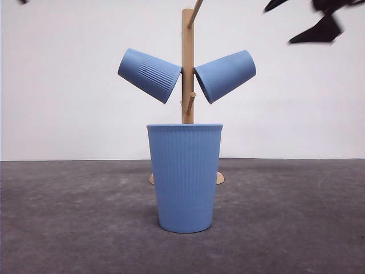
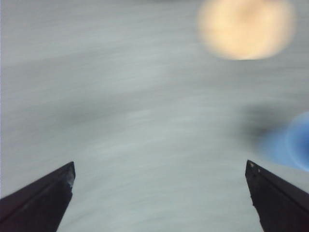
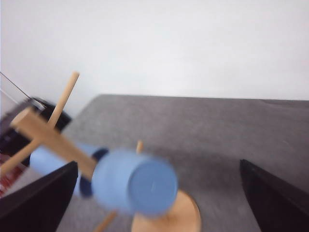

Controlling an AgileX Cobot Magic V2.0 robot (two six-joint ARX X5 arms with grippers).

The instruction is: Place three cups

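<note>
Looking forward over the grey bench (image 1: 296,228), you have one light-blue ribbed cup (image 1: 185,177) standing upright, mouth up, nearest the camera and dead centre. Right behind it, toward twelve o'clock, rises the wooden rack (image 1: 187,63), a straight post with angled pegs on a round base whose edges peek out on either side of the standing cup.

Two more cups hang on that rack. The left hanging cup (image 1: 150,75) sits at about ten o'clock from the post, tilted with its mouth toward the post and its base pointing up and outward. The right hanging cup (image 1: 224,75) mirrors it at about two o'clock, also mouth-in on a peg. Both are clear of the bench and well above the standing cup's rim.

Your right hand (image 1: 316,20) shows as blurred dark shapes at the upper right corner of the front view, at about two o'clock from the rack and away from the right hanging cup. From its wrist camera, the fingers (image 3: 38,198) stand wide apart with nothing between them, and the rack with a hanging cup's flat base lies ahead, blurred.

Your left hand (image 2: 159,193) is likewise spread with nothing in it; its wrist view is heavily smeared, showing grey surface, a pale wooden disc and a patch of blue at the edge.
</note>
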